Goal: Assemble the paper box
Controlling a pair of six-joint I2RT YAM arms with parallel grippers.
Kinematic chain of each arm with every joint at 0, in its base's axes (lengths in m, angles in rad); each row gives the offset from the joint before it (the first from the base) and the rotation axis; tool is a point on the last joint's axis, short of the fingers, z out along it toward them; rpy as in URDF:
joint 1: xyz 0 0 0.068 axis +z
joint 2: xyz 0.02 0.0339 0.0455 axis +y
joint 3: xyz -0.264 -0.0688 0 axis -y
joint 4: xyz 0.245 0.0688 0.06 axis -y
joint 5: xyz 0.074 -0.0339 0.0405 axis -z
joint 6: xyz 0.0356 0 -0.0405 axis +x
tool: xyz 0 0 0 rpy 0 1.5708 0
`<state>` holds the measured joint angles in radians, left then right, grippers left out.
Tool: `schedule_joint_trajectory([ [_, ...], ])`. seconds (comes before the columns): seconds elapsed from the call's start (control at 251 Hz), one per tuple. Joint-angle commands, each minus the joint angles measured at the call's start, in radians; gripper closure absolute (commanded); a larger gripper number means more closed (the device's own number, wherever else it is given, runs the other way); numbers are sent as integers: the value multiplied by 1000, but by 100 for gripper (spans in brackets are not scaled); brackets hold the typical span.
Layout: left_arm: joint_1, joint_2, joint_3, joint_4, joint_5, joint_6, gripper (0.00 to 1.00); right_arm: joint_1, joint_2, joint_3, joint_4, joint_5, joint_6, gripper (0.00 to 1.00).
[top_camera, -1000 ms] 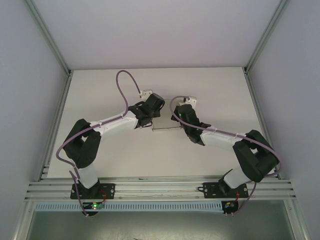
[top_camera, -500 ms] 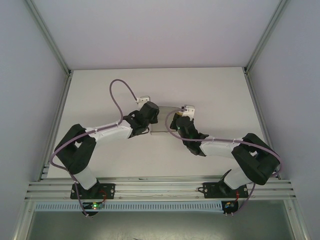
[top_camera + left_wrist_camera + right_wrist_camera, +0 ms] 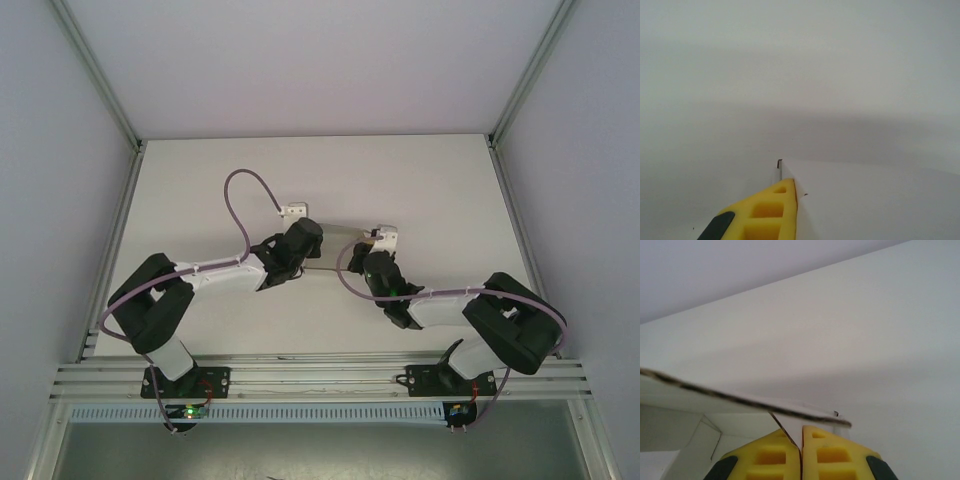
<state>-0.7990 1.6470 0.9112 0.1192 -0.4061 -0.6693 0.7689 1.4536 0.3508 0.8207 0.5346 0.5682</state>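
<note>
While twice clamped, one paper box (image 3: 340, 232)

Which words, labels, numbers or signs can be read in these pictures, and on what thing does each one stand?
No text can be read.
paper box: plain white card, no print.
yellow fingers: no marking.
table: no label.
small board at the left arm's base: anything on it is too small to read.
</note>
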Motion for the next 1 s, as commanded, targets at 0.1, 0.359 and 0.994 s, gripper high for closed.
schedule_joint_trajectory([
  [0.1,-31,-8,-139,29,18,-4,97,16,-8,-111,41,18,-49,94],
  [0.359,-47,-59,-138,-23,20,33,80,42,-14,-141,38,80,-70,98],
  [0.994,-50,-507,-133,-405,164,17,0,76,-6,-116,-64,124,-55,99],
])
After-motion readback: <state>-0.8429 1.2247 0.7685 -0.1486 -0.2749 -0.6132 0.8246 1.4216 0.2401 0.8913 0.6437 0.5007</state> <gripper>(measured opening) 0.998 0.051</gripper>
